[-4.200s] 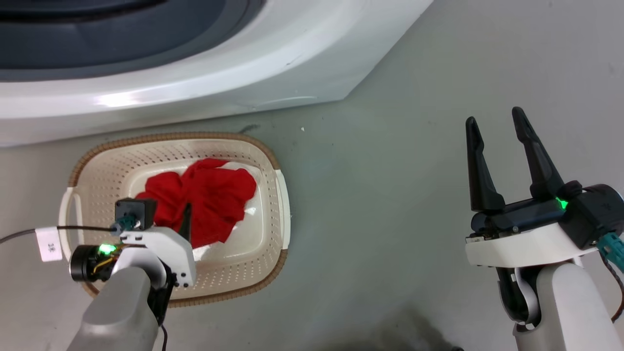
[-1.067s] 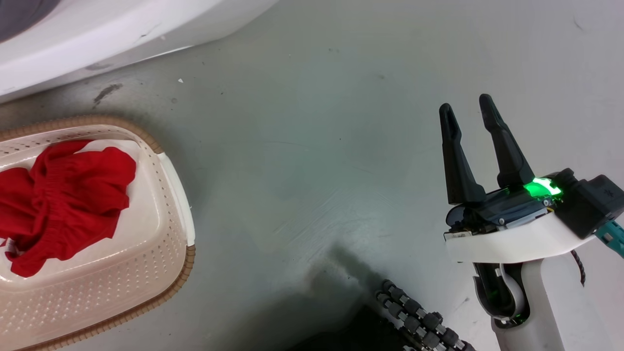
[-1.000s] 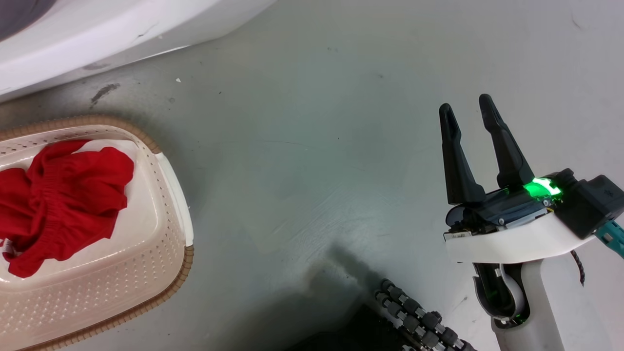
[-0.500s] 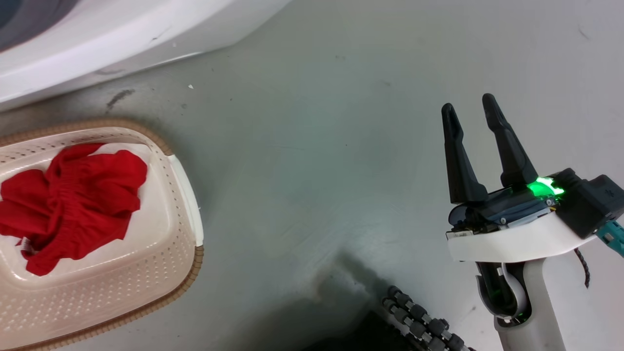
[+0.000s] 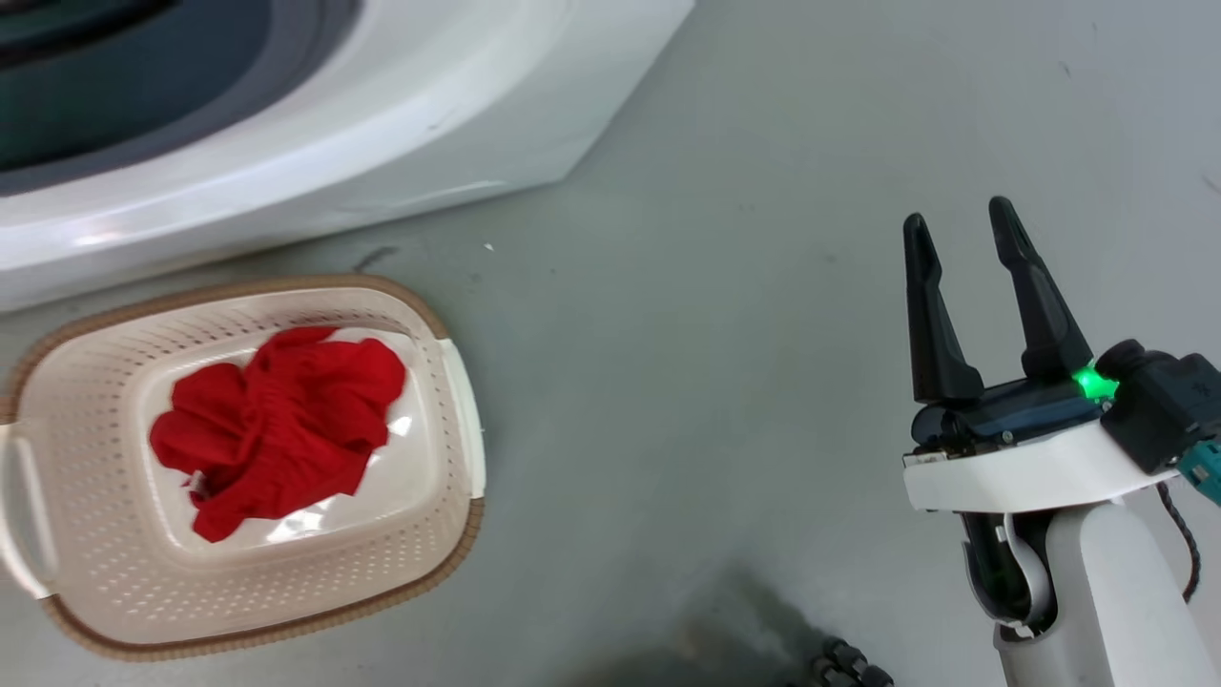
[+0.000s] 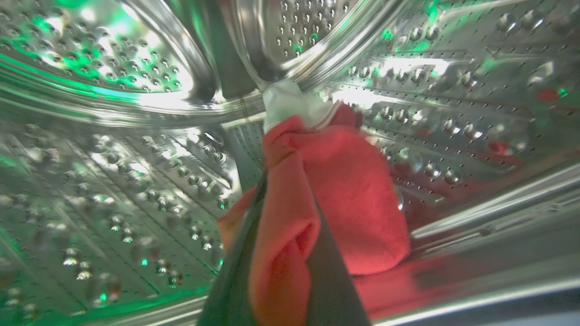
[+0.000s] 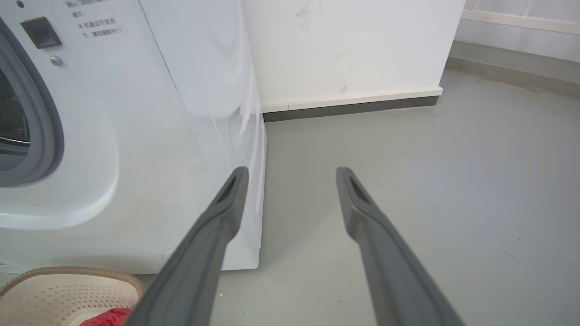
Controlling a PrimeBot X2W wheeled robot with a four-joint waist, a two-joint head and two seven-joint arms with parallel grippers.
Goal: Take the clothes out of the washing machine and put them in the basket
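Pinching a fold of the red garment (image 6: pixel 353 194), the left gripper (image 6: pixel 283 213) has its two dark fingers (image 6: pixel 331 280) clamped tight on the cloth, with their tips buried in it; the garment bulges out to the right of the fingers, and a bit of white trim (image 6: pixel 290 102) pokes out at its far end; all that is deep inside the perforated steel drum (image 6: pixel 136 181), and honestly I can't tell if the cloth is clear of the drum wall. Over on the right, the right gripper (image 5: pixel 958 218) hangs above the grey floor (image 5: pixel 715 334), fingers spread well apart, nothing between them. The basket (image 5: pixel 420 534) sits on the floor just in front of the washing machine (image 5: pixel 382 143), well to the left of that gripper; another crumpled red piece (image 5: pixel 277 429) lies in the middle of its bottom.
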